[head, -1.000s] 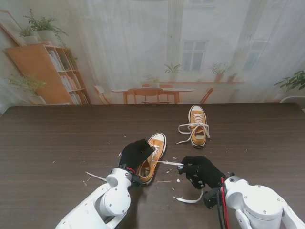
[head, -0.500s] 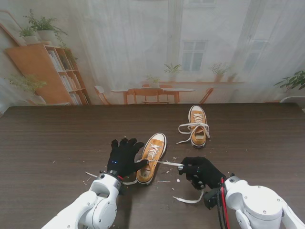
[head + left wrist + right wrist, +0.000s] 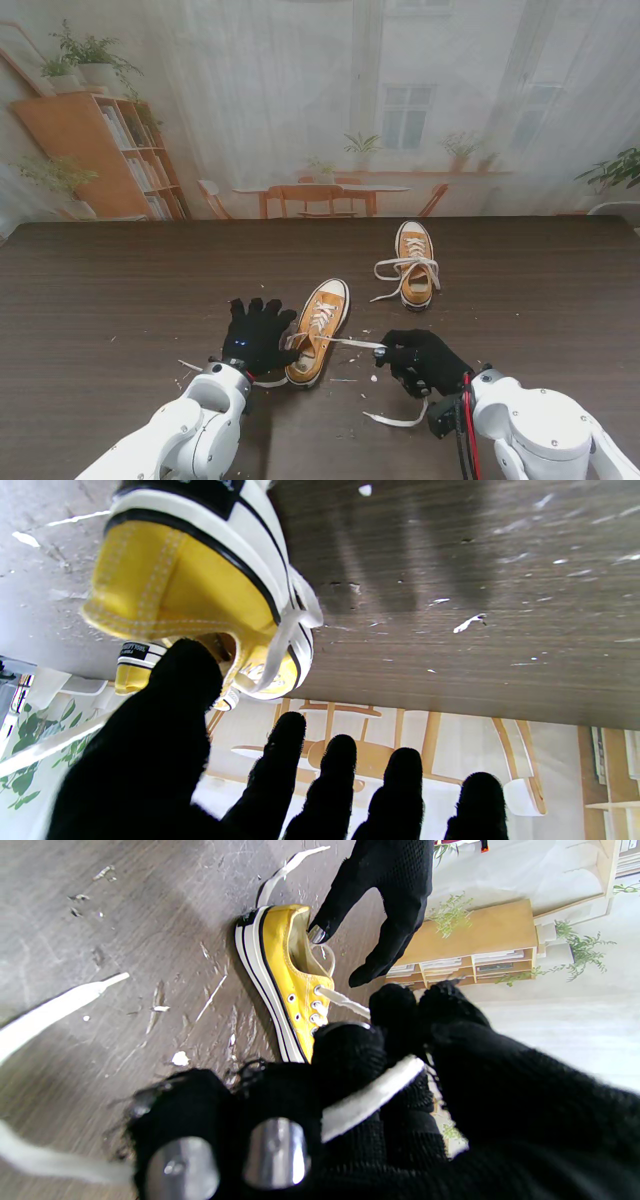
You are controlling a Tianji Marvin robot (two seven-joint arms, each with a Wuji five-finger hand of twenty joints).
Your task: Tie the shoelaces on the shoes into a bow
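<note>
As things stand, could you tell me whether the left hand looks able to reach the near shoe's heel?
Probably yes. The left hand is open, fingers spread, right beside the near shoe, and nothing lies between them. The right hand holds the lace off to the other side.

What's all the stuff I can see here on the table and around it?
Near shoe: one, yellow-orange, white toe cap, table centre, laces untied.
Far shoe: one, same colours, farther from me, to the right, laces tied in a bow.
Lace: one, white, running from the near shoe into the right hand.
Table: one, dark wood, with small white scraps.
Backdrop: one, printed room scene.
Left hand: black glove, fingers spread, beside the near shoe.
Right hand: black glove, closed on the lace.
</note>
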